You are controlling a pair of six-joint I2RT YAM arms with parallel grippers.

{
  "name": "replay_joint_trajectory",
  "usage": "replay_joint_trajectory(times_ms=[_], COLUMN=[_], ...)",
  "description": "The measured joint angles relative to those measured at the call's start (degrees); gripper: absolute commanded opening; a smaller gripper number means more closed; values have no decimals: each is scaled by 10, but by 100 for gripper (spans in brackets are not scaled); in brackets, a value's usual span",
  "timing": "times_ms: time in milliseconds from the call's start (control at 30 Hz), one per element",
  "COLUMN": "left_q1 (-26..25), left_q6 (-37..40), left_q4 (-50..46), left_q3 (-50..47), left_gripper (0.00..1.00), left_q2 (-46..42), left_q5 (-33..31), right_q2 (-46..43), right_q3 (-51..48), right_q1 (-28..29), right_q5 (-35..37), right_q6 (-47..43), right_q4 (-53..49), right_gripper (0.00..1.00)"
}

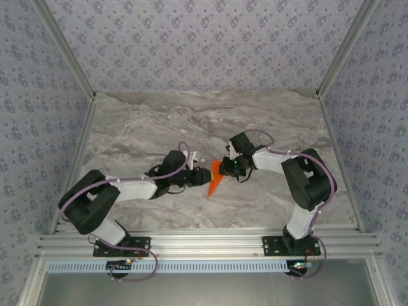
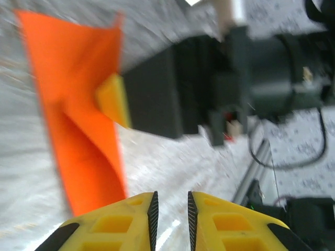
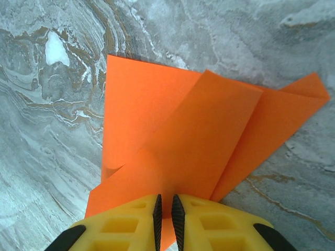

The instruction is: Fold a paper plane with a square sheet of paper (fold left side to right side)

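Observation:
The orange paper [image 1: 215, 178] is a creased, pointed shape lying in the middle of the marble table, its tip toward the near edge. In the right wrist view the folded paper [image 3: 172, 130] spreads out with overlapping flaps, and my right gripper [image 3: 165, 212] is slightly open at its near edge. My right gripper [image 1: 225, 168] sits at the paper's upper right in the top view. My left gripper [image 1: 203, 175] is at the paper's left side. In the left wrist view the left gripper [image 2: 170, 212] stands slightly open and holds nothing, with the paper [image 2: 78, 110] raised to its left.
The table is grey-brown marble [image 1: 159, 121], walled by patterned panels at the back and sides. An aluminium rail [image 1: 204, 242] runs along the near edge with both arm bases. The right arm's black wrist [image 2: 209, 78] looms close in front of the left wrist camera.

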Motion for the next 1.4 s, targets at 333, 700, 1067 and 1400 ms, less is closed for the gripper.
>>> replay_joint_trajectory(times_ms=[333,700,1067,1400], left_q1=[-50,-50,-50,-50], left_q6=[4,26,41,43], left_q4=[-35,-82,-123,-130], left_q3=[40,80,81,81], left_gripper=[22,23,23,23], left_q2=[47,75,102,111], left_q5=[3,-8,-43,-48], right_q2=[0,0,0,0], right_q3=[0,0,0,0], right_q1=[0,0,0,0], right_q5=[0,0,0,0], right_q6=[0,0,0,0], right_q4=[0,0,0,0], right_gripper=[20,20,20,20])
